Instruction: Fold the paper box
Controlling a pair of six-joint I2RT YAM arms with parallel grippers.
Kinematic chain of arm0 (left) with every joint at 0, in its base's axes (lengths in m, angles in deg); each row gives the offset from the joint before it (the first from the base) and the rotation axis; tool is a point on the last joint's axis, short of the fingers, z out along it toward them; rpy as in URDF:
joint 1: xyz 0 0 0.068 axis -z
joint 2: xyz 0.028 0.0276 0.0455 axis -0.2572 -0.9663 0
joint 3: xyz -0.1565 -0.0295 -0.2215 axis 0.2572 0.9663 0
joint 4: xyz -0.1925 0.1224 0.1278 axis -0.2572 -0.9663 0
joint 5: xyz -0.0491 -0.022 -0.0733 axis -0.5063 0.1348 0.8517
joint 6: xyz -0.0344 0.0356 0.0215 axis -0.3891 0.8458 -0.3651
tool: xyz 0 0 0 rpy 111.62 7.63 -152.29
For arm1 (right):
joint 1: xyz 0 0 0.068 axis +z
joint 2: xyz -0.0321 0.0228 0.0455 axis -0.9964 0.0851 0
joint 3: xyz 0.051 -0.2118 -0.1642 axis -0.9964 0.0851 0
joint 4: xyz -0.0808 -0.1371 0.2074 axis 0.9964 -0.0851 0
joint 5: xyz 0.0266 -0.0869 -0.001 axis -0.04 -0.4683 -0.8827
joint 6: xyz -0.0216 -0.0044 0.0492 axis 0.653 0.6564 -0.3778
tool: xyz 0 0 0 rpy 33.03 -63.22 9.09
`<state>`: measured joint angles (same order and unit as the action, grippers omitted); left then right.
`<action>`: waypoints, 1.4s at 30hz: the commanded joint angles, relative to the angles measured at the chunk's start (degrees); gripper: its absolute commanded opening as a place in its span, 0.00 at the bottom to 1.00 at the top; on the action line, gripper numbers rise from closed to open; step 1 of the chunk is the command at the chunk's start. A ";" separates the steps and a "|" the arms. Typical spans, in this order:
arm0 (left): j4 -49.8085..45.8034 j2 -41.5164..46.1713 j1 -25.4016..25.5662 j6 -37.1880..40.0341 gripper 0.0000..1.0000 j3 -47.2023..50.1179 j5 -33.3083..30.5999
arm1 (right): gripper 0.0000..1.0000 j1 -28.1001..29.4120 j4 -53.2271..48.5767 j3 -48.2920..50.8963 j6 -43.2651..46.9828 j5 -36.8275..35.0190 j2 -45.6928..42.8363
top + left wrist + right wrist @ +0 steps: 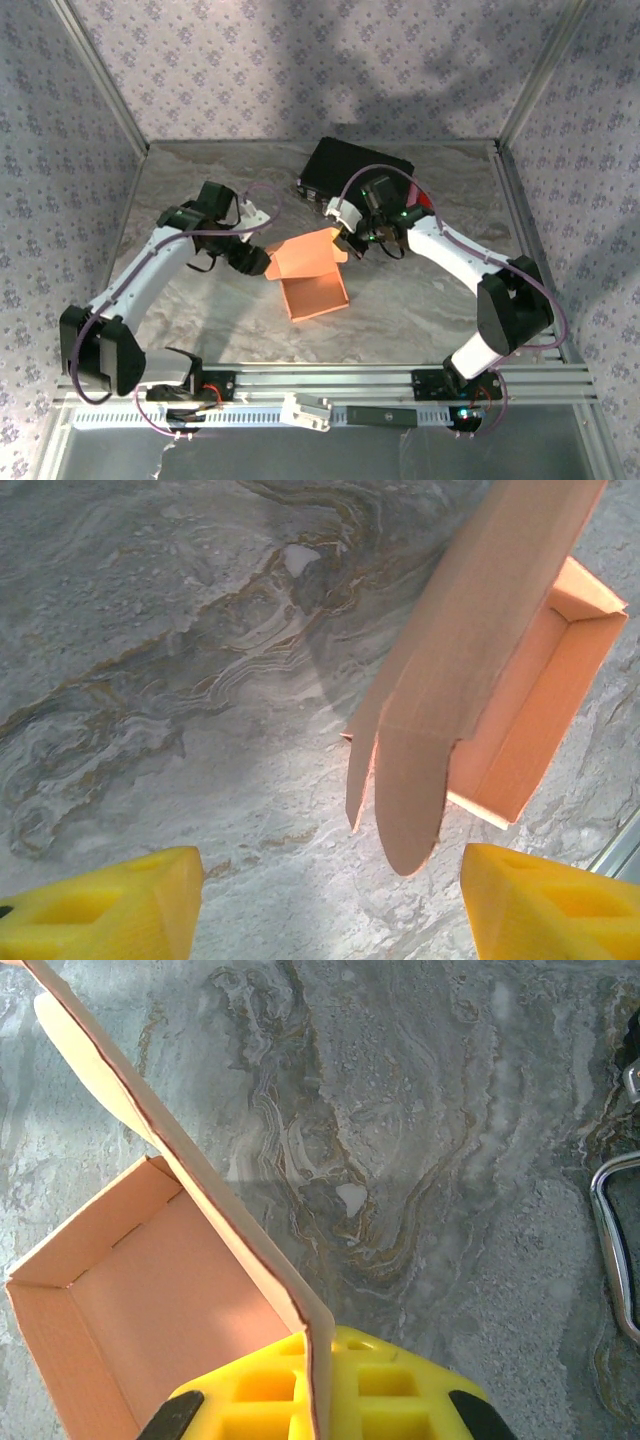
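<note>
**Right gripper [318, 1385] clenched on the raised lid of the paper box [315, 290]; left gripper [330, 900] spread wide, grasping nothing.**

In the right wrist view the yellow pads [400, 1395] are cut off by the lower frame edge, with the lid's thin edge pinched between them. The left fingers [110, 910] are likewise cropped, and the lid's rounded tuck tab hangs between them, clear of both. The box is salmon-pink, its tray erect and open-topped, its lid tilted up from the far wall. It sits mid-table [430, 300], near the black case [345, 162], which the right arm partly hides.
</note>
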<state>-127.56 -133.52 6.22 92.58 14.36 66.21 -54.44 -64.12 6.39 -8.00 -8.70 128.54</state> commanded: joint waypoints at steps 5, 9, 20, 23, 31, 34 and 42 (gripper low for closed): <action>2.48 -4.72 2.04 2.20 0.62 -0.57 1.37 | 0.00 -0.70 -1.71 -1.71 -0.14 2.62 0.79; 4.52 -5.36 3.19 0.52 0.52 -0.67 0.46 | 0.00 -0.68 -1.69 -1.79 -0.60 2.77 0.86; 3.97 -6.41 6.90 -4.13 0.24 -2.34 -4.21 | 0.00 -0.19 -2.49 -4.47 -2.12 0.80 1.15; 3.57 -6.17 7.44 -4.85 0.25 -2.39 -5.99 | 0.00 0.00 -2.51 -4.43 -2.32 0.60 0.97; 2.40 -3.91 7.35 -3.64 0.42 -2.31 -9.21 | 0.00 0.20 -3.78 -4.62 -1.49 -0.97 1.34; 2.07 -5.09 7.14 -2.89 0.34 -2.89 -8.08 | 0.00 0.32 -3.47 -4.78 -1.88 -0.65 1.45; 2.47 -5.73 7.17 -3.69 0.17 -3.54 -7.58 | 0.00 0.38 -3.79 -4.56 -1.85 -1.22 1.51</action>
<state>-124.63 -139.40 13.34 88.91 12.80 58.01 -54.44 -66.40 3.51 -9.56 -9.34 129.33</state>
